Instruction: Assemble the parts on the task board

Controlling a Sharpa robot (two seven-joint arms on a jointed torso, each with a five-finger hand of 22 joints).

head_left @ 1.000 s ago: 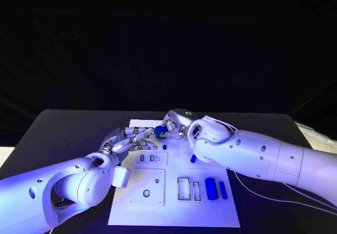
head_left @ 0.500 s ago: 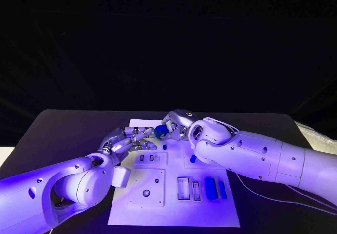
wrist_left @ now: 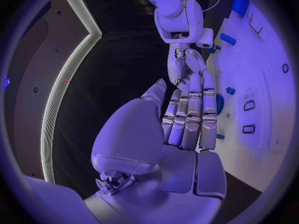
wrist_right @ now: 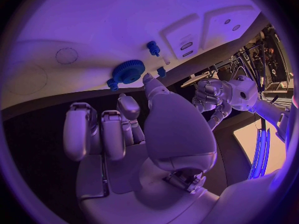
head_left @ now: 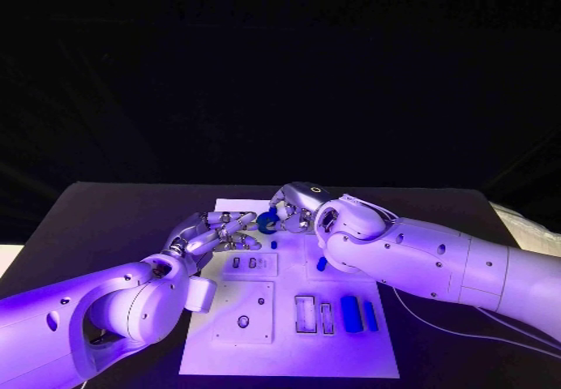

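Note:
A blue gear (head_left: 269, 220) sits at the far end of the white task board (head_left: 286, 340), between my two hands. It lies flat on the board (wrist_right: 93, 30) in the right wrist view, the gear (wrist_right: 129, 71) having small blue pegs (wrist_right: 152, 47) beside it. My right hand (head_left: 297, 207) has its thumb tip against the gear's rim and its other fingers (wrist_right: 93, 129) curled in, holding nothing. My left hand (head_left: 217, 232) reaches in from the other side, its fingers (wrist_left: 190, 115) straight and side by side, thumb apart. The gear (wrist_left: 219, 103) is partly hidden behind them.
Two blue bars (head_left: 349, 312) lie beside oblong slots near the board's front right. A small blue piece (head_left: 322, 263) sits under my right forearm. Slotted plates (head_left: 250, 262) lie on the board's left half. Black table surrounds the board.
The gear sits a touch lower in the picture than before. Both hands have barely shifted.

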